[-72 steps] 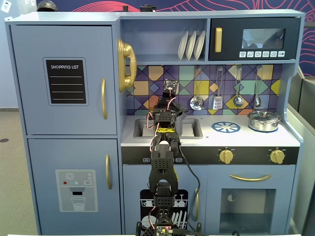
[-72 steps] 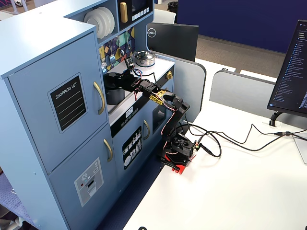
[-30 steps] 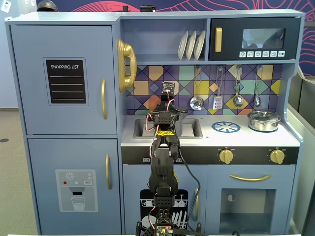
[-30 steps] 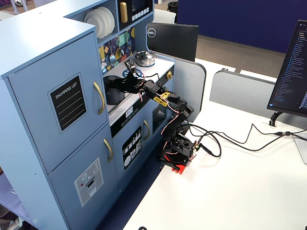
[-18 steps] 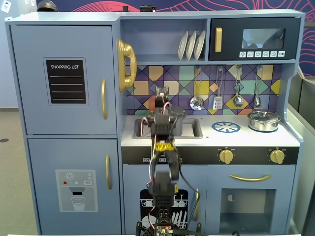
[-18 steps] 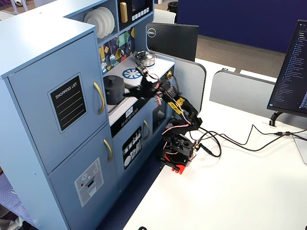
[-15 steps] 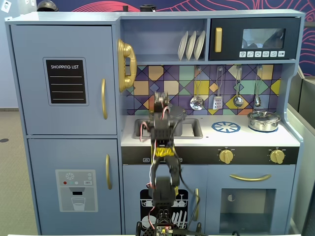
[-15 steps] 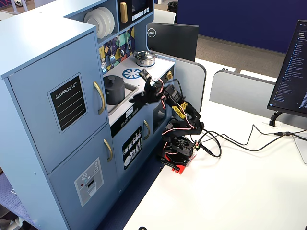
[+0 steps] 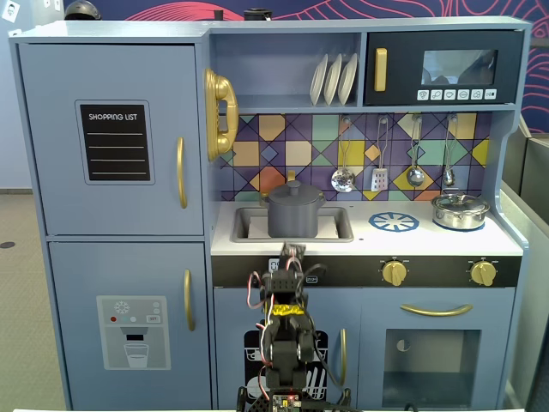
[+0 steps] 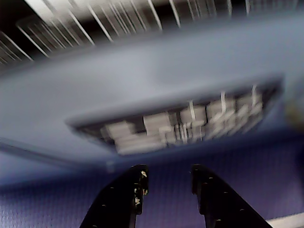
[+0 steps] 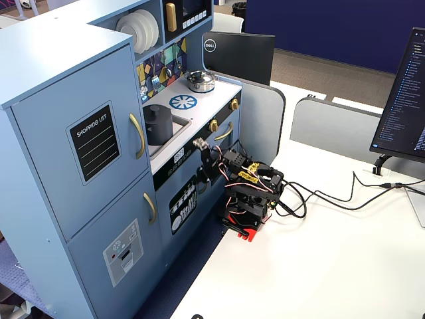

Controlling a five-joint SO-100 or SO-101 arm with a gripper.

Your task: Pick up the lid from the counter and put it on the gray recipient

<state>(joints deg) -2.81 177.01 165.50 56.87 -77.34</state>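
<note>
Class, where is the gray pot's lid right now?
In both fixed views the lid sits on the gray pot in the sink, left of the blue burner.

The toy kitchen holds 2 pots: 1 dark gray pot (image 9: 295,212) sitting in the sink with 1 gray lid (image 9: 294,192) on it, and 1 shiny silver pot (image 9: 460,211) with its own lid on the counter at the right of a fixed view. 1 blue-and-white burner pattern (image 9: 394,222) lies between them. 3 white plates (image 9: 334,78) stand in the upper shelf. 4 utensils (image 9: 380,177) hang on the tiled wall. 2 gold knobs (image 9: 395,273) sit on the front panel. 1 robot arm (image 11: 249,188) stands before the kitchen, with 1 gripper (image 10: 167,187) of 2 fingers (image 10: 135,185).
</note>
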